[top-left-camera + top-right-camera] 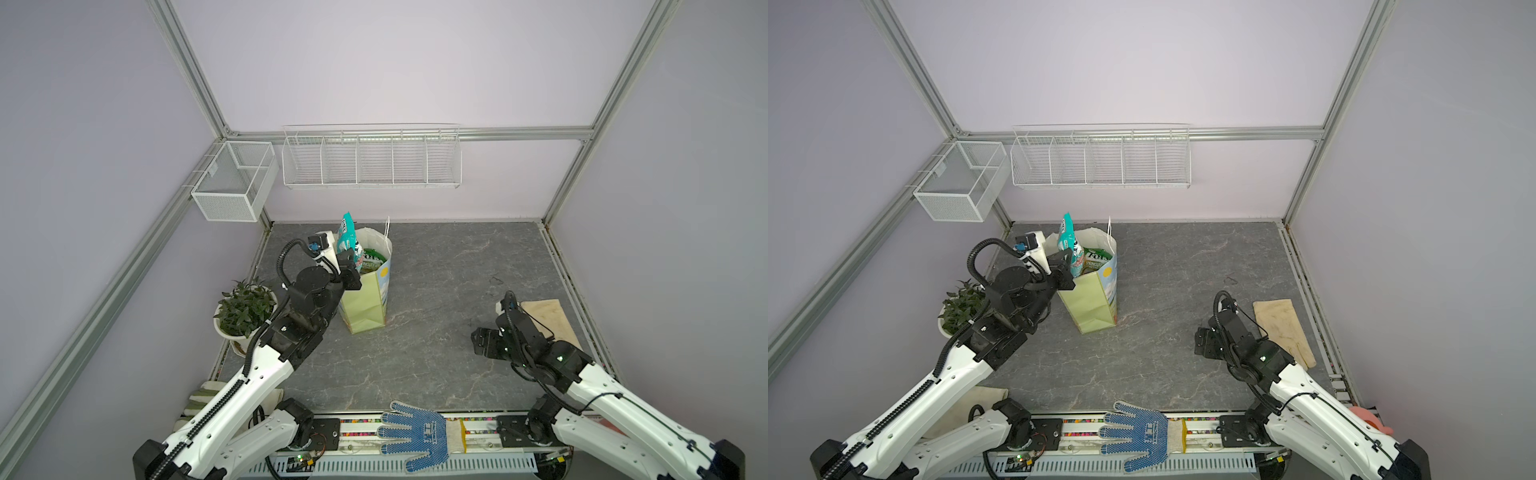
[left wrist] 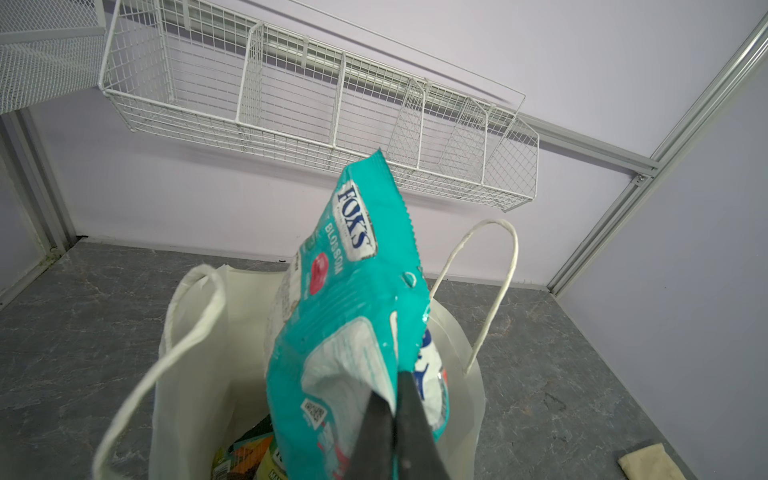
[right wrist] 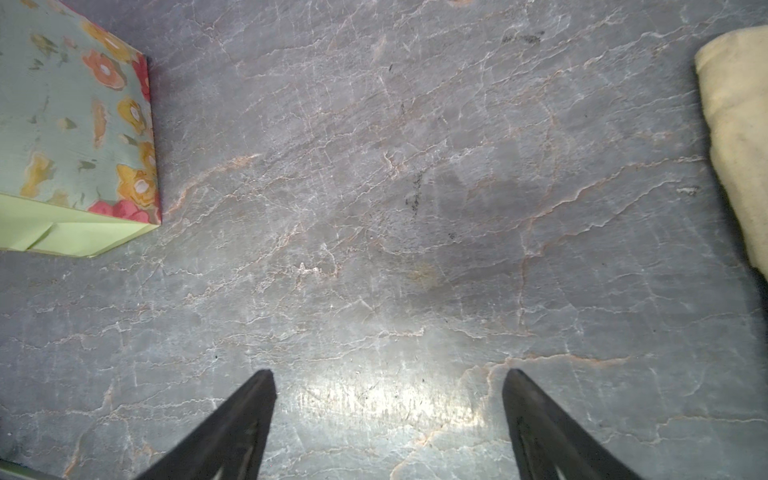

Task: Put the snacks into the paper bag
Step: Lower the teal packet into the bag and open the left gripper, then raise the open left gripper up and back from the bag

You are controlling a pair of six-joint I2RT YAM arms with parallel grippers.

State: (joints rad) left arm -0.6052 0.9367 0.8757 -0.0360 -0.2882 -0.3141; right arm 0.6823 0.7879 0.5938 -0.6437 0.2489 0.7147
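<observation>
My left gripper (image 2: pixel 395 386) is shut on the lower edge of a teal snack packet (image 2: pixel 353 291). It holds the packet upright over the open mouth of the paper bag (image 2: pixel 195 374). In both top views the teal packet (image 1: pixel 346 237) (image 1: pixel 1068 239) sticks up above the bag's rim, with the left gripper (image 1: pixel 349 266) (image 1: pixel 1065 259) just beneath it. The paper bag (image 1: pixel 365 307) (image 1: pixel 1092 307) stands at the back left of the table. A green packet (image 1: pixel 371 259) (image 1: pixel 1096 257) and orange and green ones (image 2: pixel 245 453) lie inside it. My right gripper (image 3: pixel 388 386) (image 1: pixel 478 340) (image 1: pixel 1200 340) hangs open over bare table, holding nothing.
A potted plant (image 1: pixel 243 309) stands left of the bag, beside my left arm. A cream folded cloth lies at the right edge. A blue dotted glove (image 1: pixel 415 434) rests on the front rail. White wire baskets (image 1: pixel 370 160) (image 1: pixel 232 183) hang on the back walls.
</observation>
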